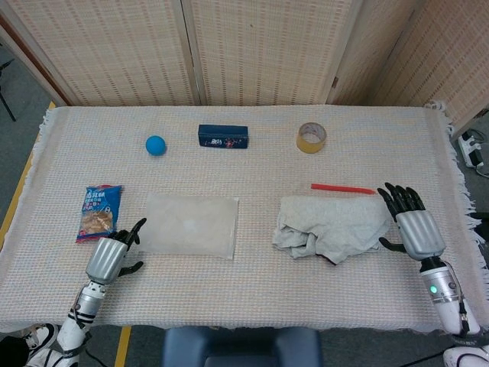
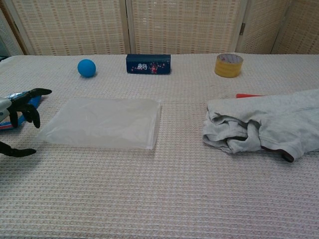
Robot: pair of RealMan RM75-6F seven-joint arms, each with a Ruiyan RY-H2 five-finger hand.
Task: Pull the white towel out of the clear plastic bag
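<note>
Now the white towel (image 1: 330, 229) is lying in a crumpled heap on the woven tablecloth (image 1: 252, 294), right of centre and fully outside the clear plastic bag (image 1: 189, 225), which is lying flat and well apart from it to the left. In the chest view the towel (image 2: 264, 124) is showing folds and a dark hem along its lower edge, while the bag (image 2: 104, 122) is spreading out as a pale, flattened rectangle.

The left hand (image 1: 111, 256) is hovering near the front-left edge of the table, just beside the bag's left end, with its fingers spread and nothing between them; the chest view is catching only its dark fingertips (image 2: 24, 102) at the frame's left edge. The right hand (image 1: 411, 225) is hovering just beside the towel's right edge, fingers fanned apart and holding nothing; whether a fingertip is touching the cloth is unclear.

A red strip (image 1: 343, 189) is lying just behind the towel. A blue snack packet (image 1: 98, 213) is resting left of the bag, close to the left hand. Along the back of the table, a blue ball (image 1: 156, 145), a dark blue box (image 1: 223, 138) and a roll of yellow tape (image 1: 312, 138) are sitting in a row, well apart from one another.
</note>
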